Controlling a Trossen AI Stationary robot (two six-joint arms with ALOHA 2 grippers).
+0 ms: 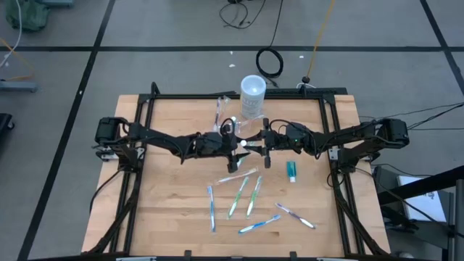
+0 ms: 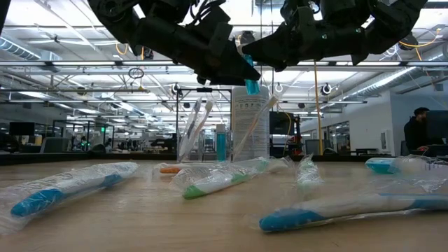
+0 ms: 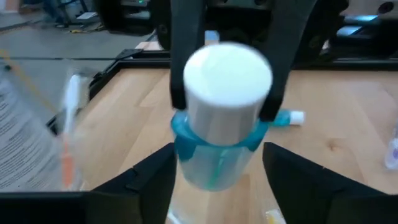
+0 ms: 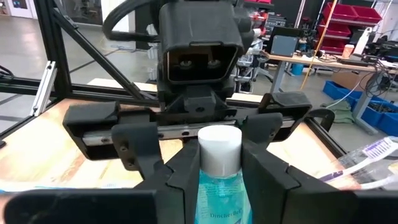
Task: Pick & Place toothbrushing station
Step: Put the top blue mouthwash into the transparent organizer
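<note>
A small bottle [image 4: 219, 186] with blue liquid and a white cap [image 3: 228, 78] is in the air over the table's middle [image 1: 249, 146]. My right gripper [image 4: 221, 158] is shut on it. My left gripper [image 3: 217, 174] faces it from the table's left, open, with a finger on either side of the bottle's body. The clear plastic holder [image 1: 220, 113] with a toothbrush in it stands at the far side, left of the tall white cup [image 1: 252, 94]. It also shows in the low view [image 2: 192, 131]. My right gripper pinches the bottle's upper body just below the cap [image 4: 217, 180] between its two fingers [image 4: 177, 180]. The fingers come about level from the table's right. The bottle is lifted clear of the table, and its cap points up. Whether my left gripper's fingers touch the bottle, I cannot tell.
Several wrapped toothbrushes [image 1: 239, 196] lie on the table's near half. A small teal tube [image 1: 291, 171] lies to the right of the grippers. A black frame [image 1: 138, 116] borders the table. A person [image 2: 420, 129] sits in the room beyond.
</note>
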